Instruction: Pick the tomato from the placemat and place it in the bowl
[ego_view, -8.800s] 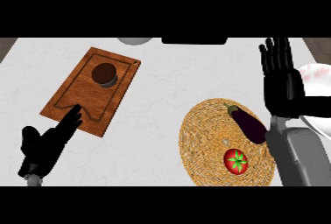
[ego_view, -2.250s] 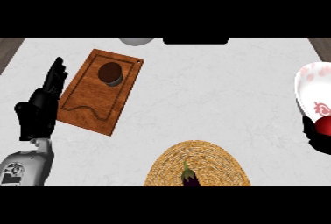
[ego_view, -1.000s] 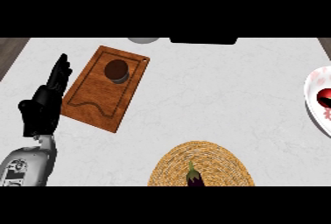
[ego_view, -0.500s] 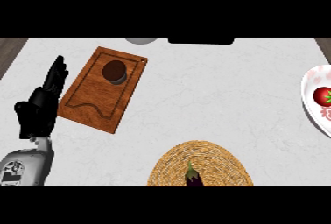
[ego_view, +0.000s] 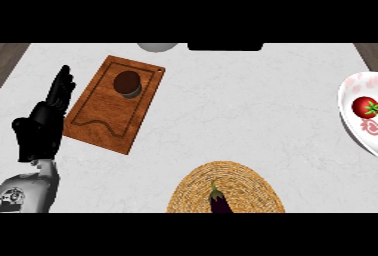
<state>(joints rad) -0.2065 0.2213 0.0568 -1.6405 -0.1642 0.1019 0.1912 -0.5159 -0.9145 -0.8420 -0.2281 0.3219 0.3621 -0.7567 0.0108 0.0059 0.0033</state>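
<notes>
I see the pale worktop (ego_view: 221, 110) with a wooden board (ego_view: 111, 112) at left and the woven placemat (ego_view: 225, 190) below, carrying an eggplant (ego_view: 219, 202). My left hand (ego_view: 40, 130) rests released, fingers straight. The tomato (ego_view: 365, 107) sits in the bowl (ego_view: 351, 125) at right.

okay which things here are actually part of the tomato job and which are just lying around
Job: tomato, now in the bowl; placemat.

Lying about: eggplant on the placemat; wooden board with a dark cup; left hand resting open beside the board.
</notes>
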